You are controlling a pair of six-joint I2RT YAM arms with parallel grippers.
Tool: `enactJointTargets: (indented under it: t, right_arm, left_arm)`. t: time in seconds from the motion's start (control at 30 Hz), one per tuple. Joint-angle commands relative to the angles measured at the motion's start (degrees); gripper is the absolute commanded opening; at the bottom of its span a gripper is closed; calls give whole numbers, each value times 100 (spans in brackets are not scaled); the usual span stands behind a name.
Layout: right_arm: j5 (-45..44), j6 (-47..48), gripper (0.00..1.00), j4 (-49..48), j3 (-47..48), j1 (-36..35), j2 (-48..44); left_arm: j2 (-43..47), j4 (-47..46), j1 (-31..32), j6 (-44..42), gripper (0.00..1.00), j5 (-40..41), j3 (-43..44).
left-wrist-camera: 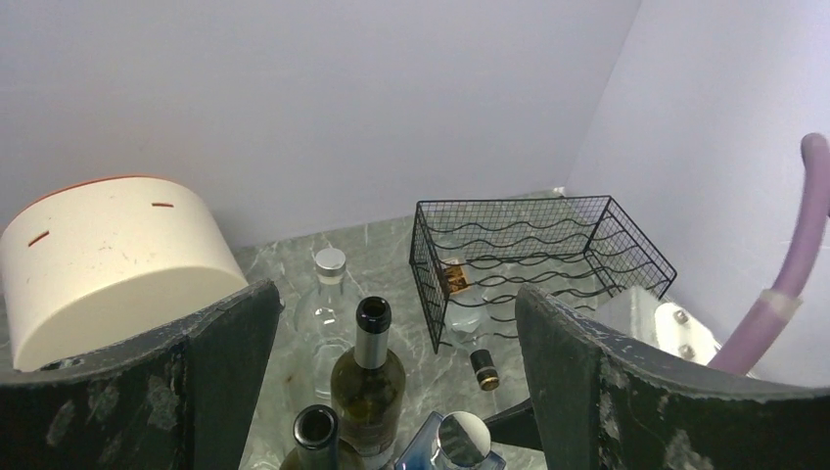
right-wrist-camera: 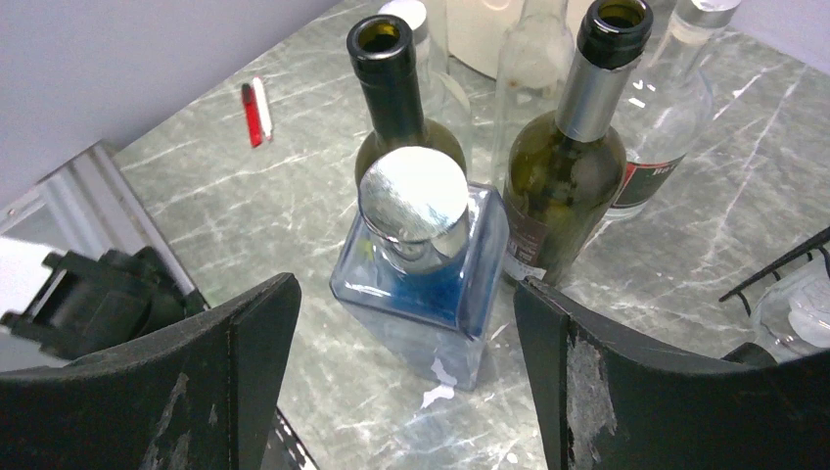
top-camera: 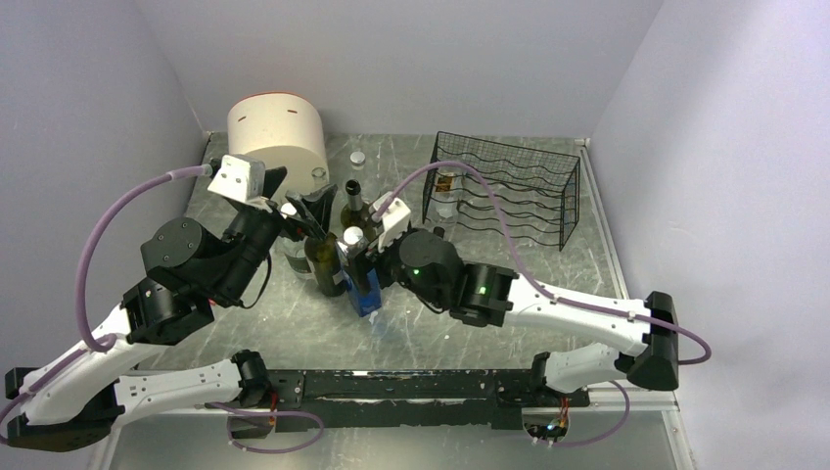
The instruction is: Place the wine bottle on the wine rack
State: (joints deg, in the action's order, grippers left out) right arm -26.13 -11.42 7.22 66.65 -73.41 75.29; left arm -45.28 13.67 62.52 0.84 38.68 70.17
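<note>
- Plainly, two dark green wine bottles stand upright in the cluster at mid-table: a foil-necked wine bottle [right-wrist-camera: 573,176] and a black-necked wine bottle [right-wrist-camera: 391,69]. Both are uncorked, and which one is meant cannot be told.
- Both stand well apart from the wine rack [top-camera: 504,191], which sits at the far right of the table [top-camera: 294,333] with a clear bottle [left-wrist-camera: 460,294] already in it.
- The left gripper [left-wrist-camera: 396,304] hangs above the cluster with its jaws spread wide, holding nothing.
- The right gripper [right-wrist-camera: 406,289] is likewise agape and empty. Its jaws frame the blue square bottle [right-wrist-camera: 431,284], which stands in front of both wine bottles.
- Either wine bottle is probably rigid, smooth glass: weighty, slippery under hard pads, and liable to break if dropped or knocked against its neighbours.
- The neck looks the best hold, slim enough for the jaws and free above the crowd. The body seems too broad.
- Held by the neck, the bottle would likely swing when tipped to lie in the rack, so a second supporting hold may help.
</note>
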Motion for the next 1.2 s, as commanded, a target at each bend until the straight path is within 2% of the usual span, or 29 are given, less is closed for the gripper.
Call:
enactJointTargets:
  t: [0.0,0.1,0.37,0.5,0.8,1.03,1.17]
  right_arm:
    - [-867,-216,83,68,212,-119,300]
    - [-1057,-332,77,82,218,-139,430]
    - [-1320,-34,37,57,222,-148,281]
    - [-1375,150,26,108,193,-148,50]
    - [-1680,387,24,301,-23,-53,-736]
    - [-1635,109,24,174,-753,207,-1530]
    - [-1642,-38,23,139,-1123,282,-1956]
  left_arm:
    - [62,-121,18,-8,94,230,-91]
    - [54,-91,15,11,94,297,-92]
    - [12,-309,16,-123,94,280,-63]
    - [-16,-337,16,-181,94,246,-192]
    - [-122,-430,17,-154,95,27,-797]
    - [-230,-602,19,-83,97,-787,-1506]
    - [-130,-1036,17,-177,98,-1441,-2154]
